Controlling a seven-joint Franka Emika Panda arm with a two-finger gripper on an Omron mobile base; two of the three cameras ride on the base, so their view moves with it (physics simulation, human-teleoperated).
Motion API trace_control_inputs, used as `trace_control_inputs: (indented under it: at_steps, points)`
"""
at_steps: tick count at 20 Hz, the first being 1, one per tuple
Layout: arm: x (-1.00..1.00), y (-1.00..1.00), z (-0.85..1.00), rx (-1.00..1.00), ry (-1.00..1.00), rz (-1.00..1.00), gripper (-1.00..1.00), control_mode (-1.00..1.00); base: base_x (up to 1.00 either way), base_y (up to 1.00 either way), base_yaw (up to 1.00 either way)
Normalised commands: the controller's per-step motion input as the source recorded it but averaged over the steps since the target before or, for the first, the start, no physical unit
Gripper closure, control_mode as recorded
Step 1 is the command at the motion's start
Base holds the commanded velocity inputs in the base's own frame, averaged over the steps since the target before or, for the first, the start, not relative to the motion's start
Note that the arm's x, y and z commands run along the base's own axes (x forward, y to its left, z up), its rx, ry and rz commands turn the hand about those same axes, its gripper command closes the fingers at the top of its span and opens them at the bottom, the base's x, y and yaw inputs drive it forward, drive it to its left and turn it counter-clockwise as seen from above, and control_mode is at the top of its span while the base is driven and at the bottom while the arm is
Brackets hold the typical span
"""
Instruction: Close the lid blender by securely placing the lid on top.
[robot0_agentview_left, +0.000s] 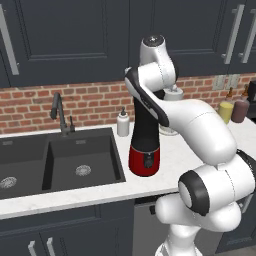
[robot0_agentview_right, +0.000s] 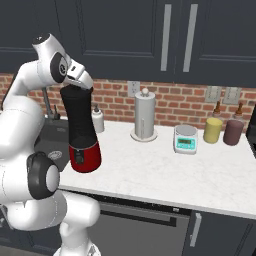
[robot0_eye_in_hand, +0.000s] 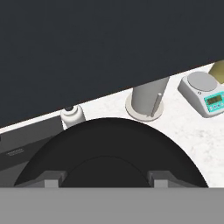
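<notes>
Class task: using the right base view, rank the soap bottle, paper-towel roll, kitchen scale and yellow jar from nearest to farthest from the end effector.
1. Soap bottle, just right of the end effector.
2. Paper-towel roll, mid-counter.
3. Kitchen scale, further right.
4. Yellow jar, far right.

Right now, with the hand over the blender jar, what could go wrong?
1. The lid sits just under the jaws, and how well it lines up with the blender jar rim can't be told; released off-centre, it may rest tilted rather than seat.
2. The blender is tall on a narrow red base; a sideways push from above could tip it toward the sink.
3. The soap bottle stands close behind the blender and could be knocked if it shifts.
</notes>
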Motion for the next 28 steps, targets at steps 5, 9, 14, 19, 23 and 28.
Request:
trace_control_inputs:
  at_steps: [5,9,14,19,23,28]
  points:
    - [0.00,-0.01,-0.18,0.00,0.00,-0.02,1.00,-1.00,0.00,0.00,0.00]
    - [-0.13,-0.01,-0.12,0.00,0.00,-0.01,1.00,-1.00,0.00,0.00,0.00]
    - [-0.23,0.00,-0.06,0.00,0.00,-0.01,1.00,-1.00,0.00,0.00,0.00]
    - [-0.21,0.00,-0.05,0.00,0.00,-0.02,1.00,-1.00,0.00,0.00,0.00]
    - [-0.06,0.00,-0.03,0.00,0.00,-0.02,1.00,-1.00,0.00,0.00,0.00]
    - [0.00,0.00,0.00,0.00,0.00,-0.03,1.00,-1.00,0.00,0.00,0.00]
